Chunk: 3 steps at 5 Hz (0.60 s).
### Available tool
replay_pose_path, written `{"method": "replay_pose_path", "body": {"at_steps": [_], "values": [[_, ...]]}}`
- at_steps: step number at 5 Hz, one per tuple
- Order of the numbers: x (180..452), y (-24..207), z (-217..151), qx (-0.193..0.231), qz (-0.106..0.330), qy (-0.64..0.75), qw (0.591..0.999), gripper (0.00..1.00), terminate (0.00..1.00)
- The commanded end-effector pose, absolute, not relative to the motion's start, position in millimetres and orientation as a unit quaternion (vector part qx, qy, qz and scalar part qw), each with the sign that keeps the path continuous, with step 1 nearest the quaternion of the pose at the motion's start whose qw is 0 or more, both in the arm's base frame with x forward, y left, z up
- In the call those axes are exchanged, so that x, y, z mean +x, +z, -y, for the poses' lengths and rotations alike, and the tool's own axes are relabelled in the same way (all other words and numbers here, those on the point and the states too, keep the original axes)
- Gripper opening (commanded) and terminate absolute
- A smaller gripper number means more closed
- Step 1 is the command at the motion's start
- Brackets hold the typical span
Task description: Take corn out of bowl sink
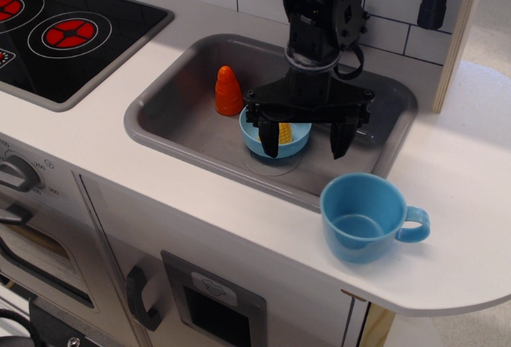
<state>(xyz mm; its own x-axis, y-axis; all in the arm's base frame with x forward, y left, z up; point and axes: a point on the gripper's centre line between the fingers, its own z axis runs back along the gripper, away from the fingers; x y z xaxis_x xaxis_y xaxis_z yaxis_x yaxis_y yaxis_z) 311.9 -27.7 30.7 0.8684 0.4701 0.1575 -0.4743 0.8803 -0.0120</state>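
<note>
The grey sink [184,116] is set into the white counter. A small light-blue bowl [254,138] stands on the sink floor near the drain mark. The yellow corn [284,132] lies inside the bowl, partly hidden by my gripper. My black gripper [304,143] hangs over the bowl, open, with its left finger in front of the bowl's near rim and its right finger outside the bowl's right rim. It holds nothing.
A ridged orange cone toy [228,90] stands in the sink left of the bowl. A taller light-blue cup with a handle [366,218] stands on the counter at the front right. A toy hob [68,32] is at the left.
</note>
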Motion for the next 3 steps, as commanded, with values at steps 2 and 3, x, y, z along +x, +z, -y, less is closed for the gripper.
{"method": "replay_pose_path", "body": {"at_steps": [2, 3], "values": [[334, 35, 17, 0.001, 0.072, 0.144, 0.987, 1.0, 0.0], [353, 49, -3, -0.017, 0.084, 0.08, 0.993, 1.0, 0.0]]}}
